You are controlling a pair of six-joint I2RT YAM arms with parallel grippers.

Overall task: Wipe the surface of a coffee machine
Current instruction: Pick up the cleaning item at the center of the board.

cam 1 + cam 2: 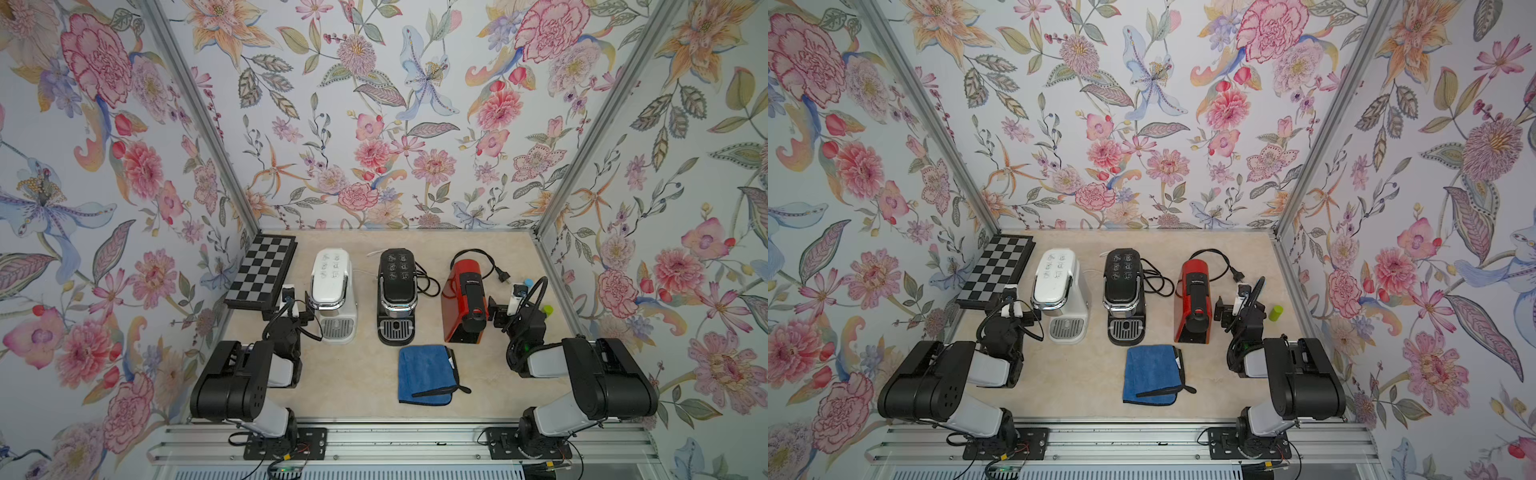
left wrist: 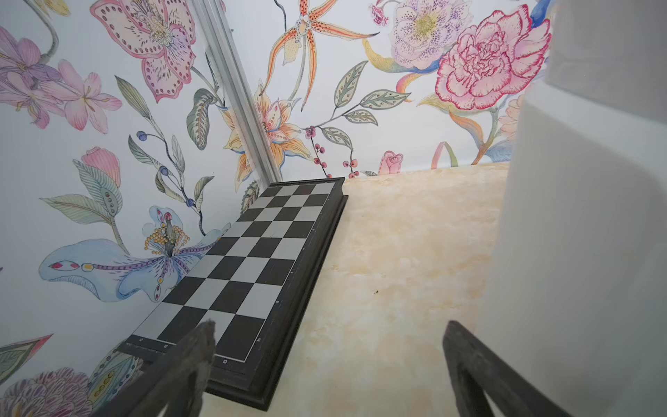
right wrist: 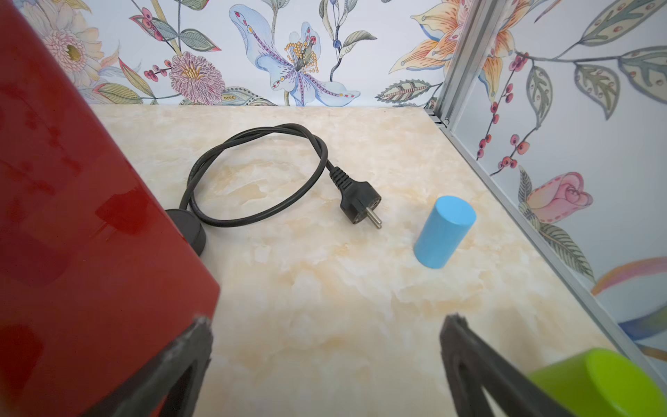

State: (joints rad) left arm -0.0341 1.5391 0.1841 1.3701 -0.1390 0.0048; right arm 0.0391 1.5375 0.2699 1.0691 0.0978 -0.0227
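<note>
Leftmost, the left hand (image 2: 329,326) is held low and level, its fingers spread apart and empty, just beside the white coffee machine (image 1: 334,291), which stands left of the black coffee machine (image 1: 397,291). The blue cloth (image 1: 426,374) is laid flat on the surface (image 1: 345,382) just in front of the black coffee machine. To the right, past the red coffee machine (image 1: 463,303), the right hand (image 3: 326,321) is likewise held spread and empty. A green cylinder (image 3: 595,382) is cut off at the right wrist view's edge, and the white coffee machine is seen only as a blur in the left wrist view.
</note>
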